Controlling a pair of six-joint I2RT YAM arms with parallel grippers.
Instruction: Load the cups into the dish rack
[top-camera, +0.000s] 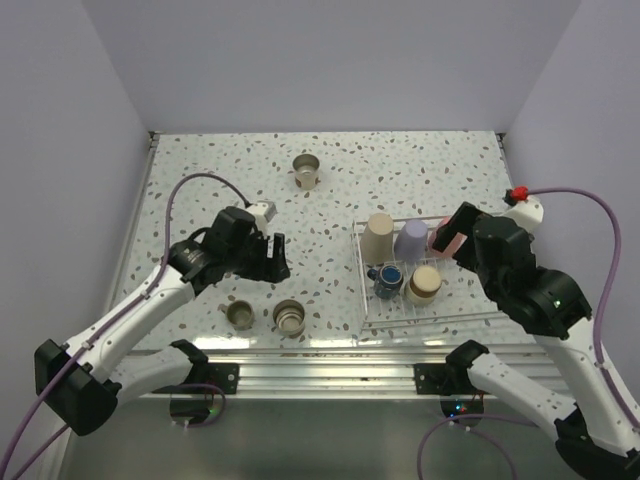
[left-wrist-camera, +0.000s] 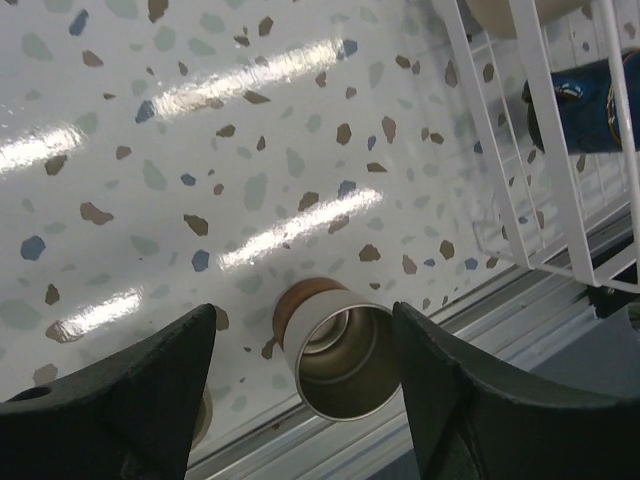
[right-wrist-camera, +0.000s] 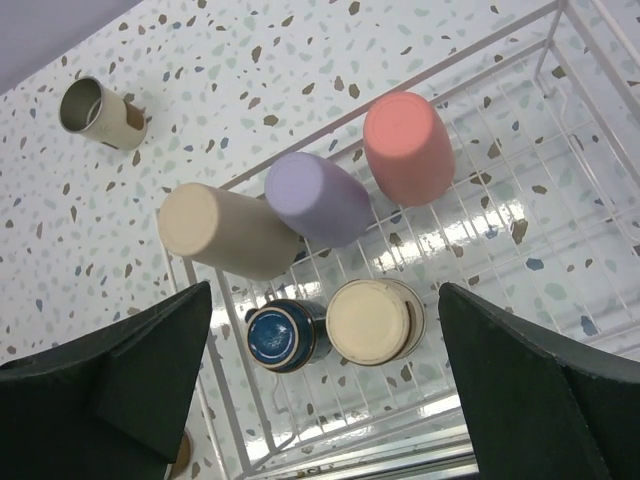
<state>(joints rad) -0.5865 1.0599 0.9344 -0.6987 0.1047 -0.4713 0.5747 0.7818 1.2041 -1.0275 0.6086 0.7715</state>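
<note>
The wire dish rack (top-camera: 358, 270) stands at the right. It holds upside-down beige (top-camera: 378, 238), lavender (top-camera: 411, 240) and coral-red (top-camera: 447, 240) tumblers, a dark handled mug (top-camera: 388, 280) and a short cream-bottomed cup (top-camera: 425, 283). Three steel cups stand on the table: one far (top-camera: 306, 171), two near the front (top-camera: 241, 314) (top-camera: 289, 318). My left gripper (top-camera: 270, 258) is open above the right front steel cup (left-wrist-camera: 340, 360), which shows between its fingers. My right gripper (top-camera: 455, 235) is open and empty over the rack (right-wrist-camera: 450, 66), above the mug (right-wrist-camera: 285, 335) and cream-bottomed cup (right-wrist-camera: 372, 320).
The rack's corner (left-wrist-camera: 560, 200) with the mug (left-wrist-camera: 600, 100) lies right of the left gripper. The table's metal front rail (top-camera: 320, 355) runs just in front of the two front steel cups. Purple walls enclose the table.
</note>
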